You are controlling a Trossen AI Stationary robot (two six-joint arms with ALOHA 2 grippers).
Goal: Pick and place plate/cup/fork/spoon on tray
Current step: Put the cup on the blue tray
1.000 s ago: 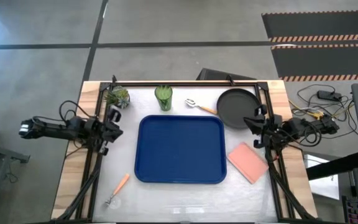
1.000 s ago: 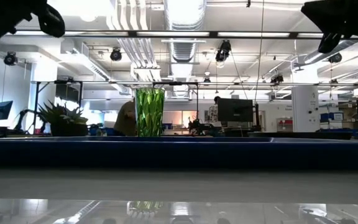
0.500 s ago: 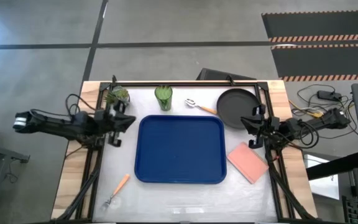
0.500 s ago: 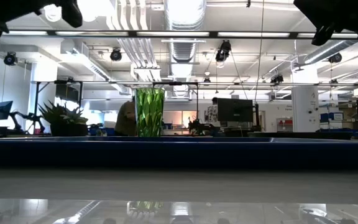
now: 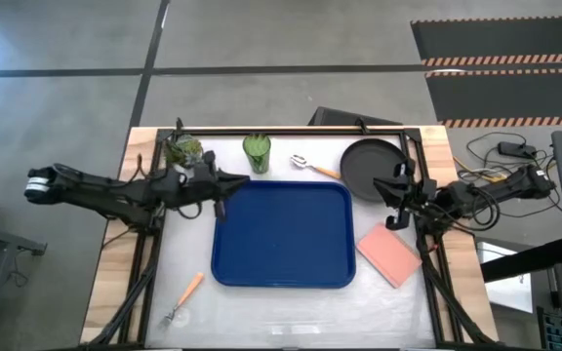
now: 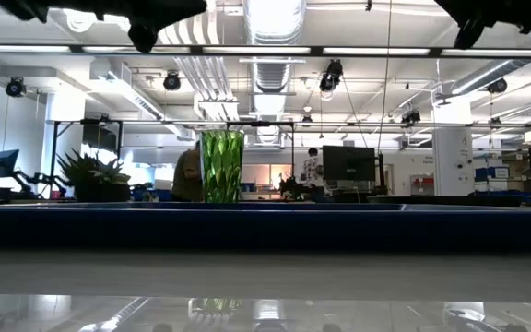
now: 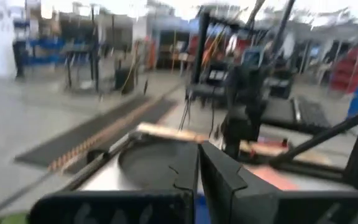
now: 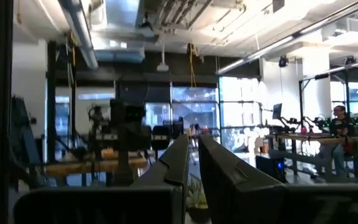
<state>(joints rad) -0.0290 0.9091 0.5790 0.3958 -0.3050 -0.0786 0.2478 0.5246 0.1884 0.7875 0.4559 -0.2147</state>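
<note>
Lying nearest: fork (image 5: 185, 297) at front-left of table, well apart from all else. Sitting mid-table: blue tray (image 5: 283, 234), nothing on it yet; pink pad (image 5: 389, 253) just beside its right edge. Hovering over tray's back-left corner: left gripper (image 5: 220, 187), fingers pressed together per wrist view. Waiting at right, near plate (image 5: 372, 168): right gripper (image 5: 395, 200), fingers also nearly together. Standing at back: green cup (image 5: 257, 153), potted plant (image 5: 184, 151), spoon (image 5: 312, 166) btw cup and plate. Judging step: approach phase, nothing picked. Needing next: spreading left fingers, lowering onto cup, probably. Showing no readable writing or brand.
</note>
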